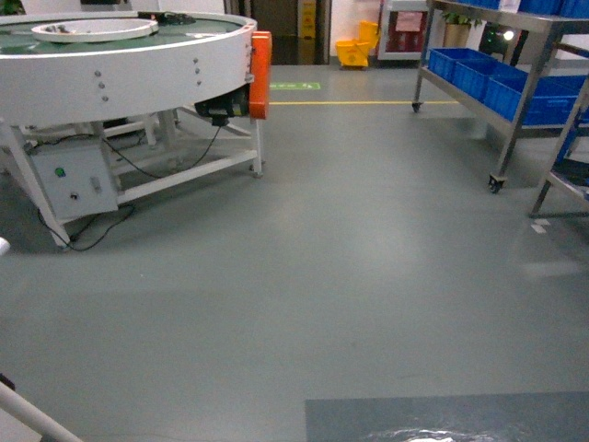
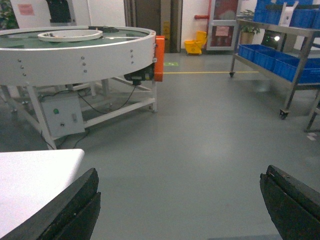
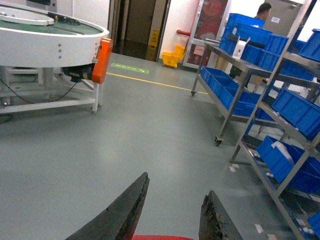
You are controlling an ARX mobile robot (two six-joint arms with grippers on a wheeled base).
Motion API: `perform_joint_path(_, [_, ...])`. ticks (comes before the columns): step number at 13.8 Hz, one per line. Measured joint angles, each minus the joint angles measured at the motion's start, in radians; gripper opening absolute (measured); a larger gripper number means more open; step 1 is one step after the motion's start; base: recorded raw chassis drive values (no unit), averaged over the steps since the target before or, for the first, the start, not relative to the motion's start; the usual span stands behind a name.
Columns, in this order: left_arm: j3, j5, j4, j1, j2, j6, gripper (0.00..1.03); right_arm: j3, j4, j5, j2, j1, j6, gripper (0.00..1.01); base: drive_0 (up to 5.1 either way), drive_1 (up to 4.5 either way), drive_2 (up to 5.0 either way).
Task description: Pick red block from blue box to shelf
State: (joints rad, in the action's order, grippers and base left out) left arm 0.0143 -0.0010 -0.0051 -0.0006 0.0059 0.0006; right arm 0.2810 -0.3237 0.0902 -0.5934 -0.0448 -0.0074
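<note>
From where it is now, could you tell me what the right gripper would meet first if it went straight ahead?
Open grey floor first; nothing blocks the right gripper nearby. The steel shelf stands off to its right, though depth is hard to judge.

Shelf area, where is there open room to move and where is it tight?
The grey floor lies bare between the round conveyor and the shelf. The shelf bays are crowded with blue crates. The right gripper has something red between its fingers.

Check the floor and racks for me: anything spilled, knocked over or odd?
Mostly tidy. One oddity: a shiny patch on the floor at the bottom edge of the head view, spill or glare, I cannot tell. White scraps lie by the shelf feet. A red sliver shows between the right pincer fingers.
</note>
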Motion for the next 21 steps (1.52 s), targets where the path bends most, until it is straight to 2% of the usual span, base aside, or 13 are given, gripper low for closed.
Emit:
perform_joint_path(13, [0.0, 0.0, 0.001, -0.002, 0.0, 0.0, 0.98, 0.0, 0.001, 0.0, 0.0, -0.001, 0.0, 0.28, 3.1, -5.5, -1.7])
perform_joint_path(21, [0.0, 0.0, 0.001, -0.002, 0.0, 0.0, 0.98, 0.0, 0.0, 0.0, 0.0, -0.001, 0.0, 0.28, 0.0, 0.0, 0.0])
